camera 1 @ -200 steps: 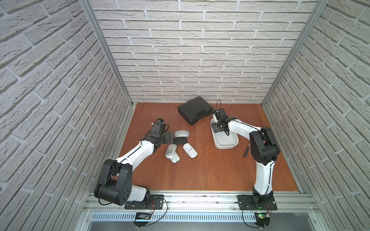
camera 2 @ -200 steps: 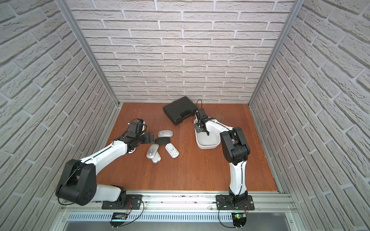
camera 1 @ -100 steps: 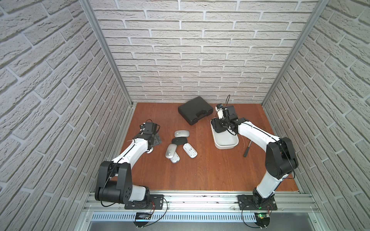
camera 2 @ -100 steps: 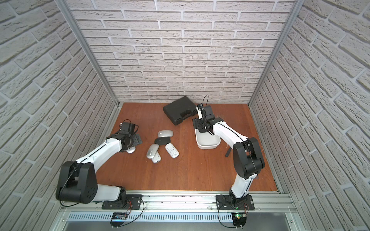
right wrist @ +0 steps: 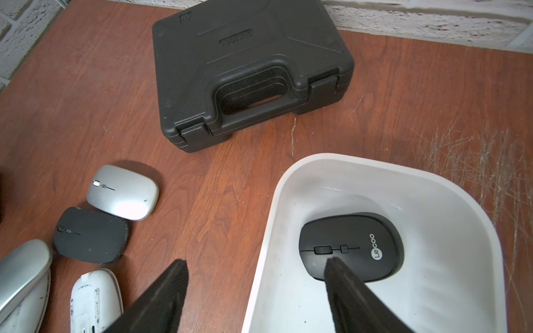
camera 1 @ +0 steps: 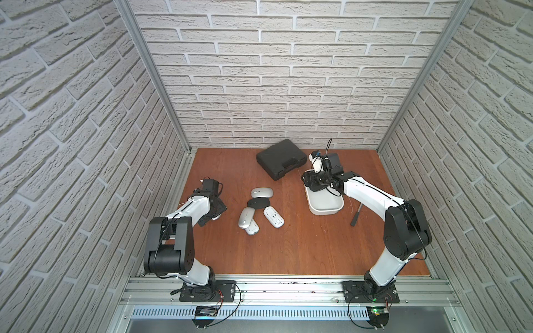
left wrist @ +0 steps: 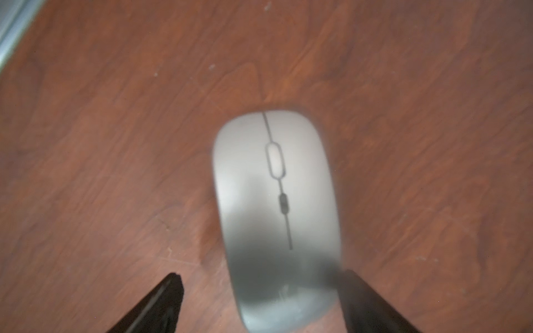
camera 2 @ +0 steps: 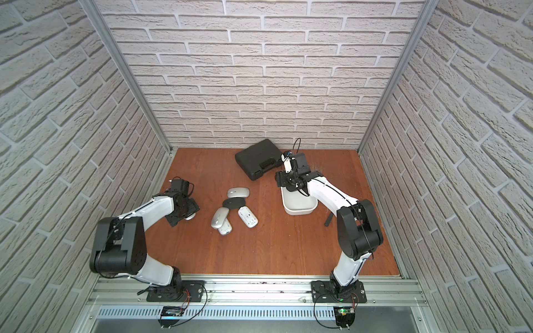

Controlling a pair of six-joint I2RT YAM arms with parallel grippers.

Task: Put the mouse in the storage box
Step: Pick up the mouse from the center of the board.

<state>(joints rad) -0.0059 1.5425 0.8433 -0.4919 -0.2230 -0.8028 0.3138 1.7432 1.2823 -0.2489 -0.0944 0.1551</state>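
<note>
Our left end effector, newly swung to nine o'clock, narrows around a flat silver oval mouse, not yet clenched. Our right end effector hangs released over the white plastic storage box at two o'clock, a black rounded mouse delivered inside.

Table layout: case at 12 o'clock; box at 4 o'clock from the case, with a mouse in it; cluster of mice at 9 o'clock from the box; lone mouse at 9 o'clock from the cluster.
</note>
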